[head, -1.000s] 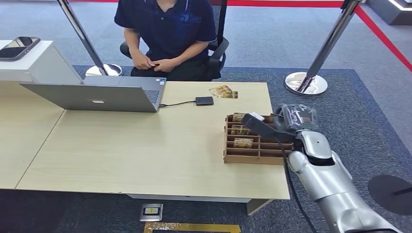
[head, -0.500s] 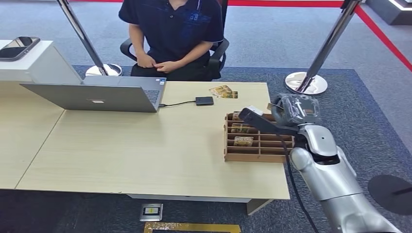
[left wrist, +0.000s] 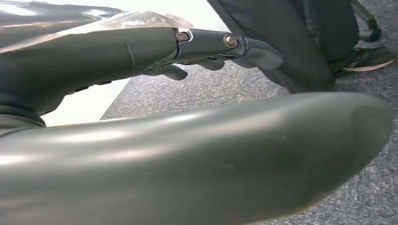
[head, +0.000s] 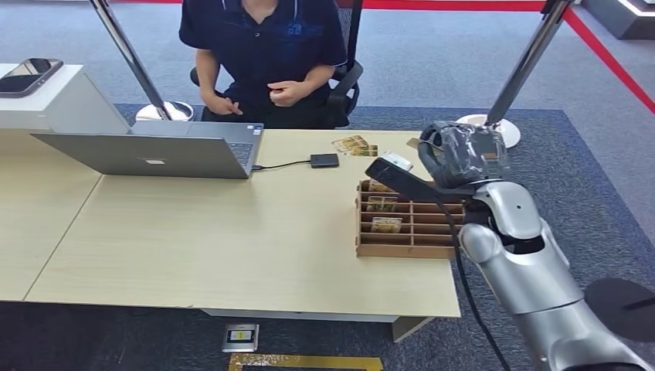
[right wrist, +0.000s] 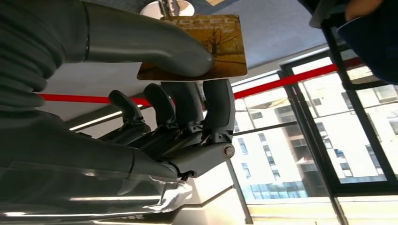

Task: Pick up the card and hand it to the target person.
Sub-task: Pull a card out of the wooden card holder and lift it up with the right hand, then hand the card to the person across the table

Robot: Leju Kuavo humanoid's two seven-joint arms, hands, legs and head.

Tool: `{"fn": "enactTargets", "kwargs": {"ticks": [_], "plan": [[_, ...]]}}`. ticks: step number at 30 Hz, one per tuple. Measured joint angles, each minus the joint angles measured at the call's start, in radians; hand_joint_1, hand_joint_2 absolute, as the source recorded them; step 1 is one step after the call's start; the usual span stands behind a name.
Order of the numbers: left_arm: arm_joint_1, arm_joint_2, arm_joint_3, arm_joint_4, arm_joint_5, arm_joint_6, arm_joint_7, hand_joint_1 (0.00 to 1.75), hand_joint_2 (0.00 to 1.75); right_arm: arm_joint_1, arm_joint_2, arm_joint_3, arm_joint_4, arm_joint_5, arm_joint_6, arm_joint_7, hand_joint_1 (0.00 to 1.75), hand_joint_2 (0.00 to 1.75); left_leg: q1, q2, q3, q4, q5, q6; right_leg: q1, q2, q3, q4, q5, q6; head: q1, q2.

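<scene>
My right hand [head: 461, 154] is raised above the far right corner of the wooden organiser [head: 402, 250], wrapped in clear plastic. It pinches a brown hotel card [right wrist: 228, 47] between thumb and fingers [right wrist: 219, 105]; in the head view just a tan edge of the card [head: 415, 142] sticks out toward the table. The person [head: 263, 42], in a dark blue shirt, sits behind the table's far edge with one hand [head: 284, 94] lifted at belly height, well apart from my hand. My left hand [left wrist: 211, 51] hangs beside the table over grey carpet, with nothing in its fingers.
The organiser holds more cards [head: 386, 225]. Two loose cards [head: 356, 145] and a small black device [head: 324, 160] lie near the far edge. A grey laptop [head: 154, 153] stands at the left. A stanchion post [head: 525, 66] rises behind my right hand.
My right hand has lifted off the organiser and moved away from me with the card. The person has shifted in the chair and raised one hand.
</scene>
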State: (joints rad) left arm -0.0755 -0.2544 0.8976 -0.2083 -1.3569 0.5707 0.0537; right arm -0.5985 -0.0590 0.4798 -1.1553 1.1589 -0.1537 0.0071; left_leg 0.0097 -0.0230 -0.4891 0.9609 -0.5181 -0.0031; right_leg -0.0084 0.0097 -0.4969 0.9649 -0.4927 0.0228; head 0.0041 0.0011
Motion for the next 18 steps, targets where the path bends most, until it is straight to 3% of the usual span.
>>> {"fn": "enactTargets", "kwargs": {"ticks": [5, 11, 18], "plan": [[-0.002, 0.000, -0.001, 0.000, -0.013, 0.000, -0.001, 0.00, 0.00, -0.084, 0.082, 0.041, 0.118, 0.005, -0.035, 0.014, 1.40, 1.75, 0.000, 0.000, 0.000, 0.000, 0.000, 0.000, 0.000, 0.000, 0.000, 0.001, 0.000, 0.000, 0.000, 0.000], [-0.008, 0.000, -0.002, 0.000, -0.018, -0.001, -0.001, 0.00, 0.00, -0.208, 0.228, 0.065, 0.357, 0.034, -0.069, 0.046, 1.44, 1.75, 0.000, 0.000, -0.001, 0.000, 0.001, -0.001, 0.000, 0.000, -0.001, 0.001, 0.000, 0.000, 0.000, 0.000], [-0.010, 0.000, -0.004, 0.000, -0.025, -0.001, 0.000, 0.00, 0.00, -0.293, 0.320, 0.074, 0.539, 0.069, -0.076, 0.076, 1.42, 1.75, 0.000, 0.000, -0.001, 0.000, 0.001, 0.000, 0.000, 0.000, -0.001, 0.001, 0.000, 0.000, 0.000, 0.000]]}}
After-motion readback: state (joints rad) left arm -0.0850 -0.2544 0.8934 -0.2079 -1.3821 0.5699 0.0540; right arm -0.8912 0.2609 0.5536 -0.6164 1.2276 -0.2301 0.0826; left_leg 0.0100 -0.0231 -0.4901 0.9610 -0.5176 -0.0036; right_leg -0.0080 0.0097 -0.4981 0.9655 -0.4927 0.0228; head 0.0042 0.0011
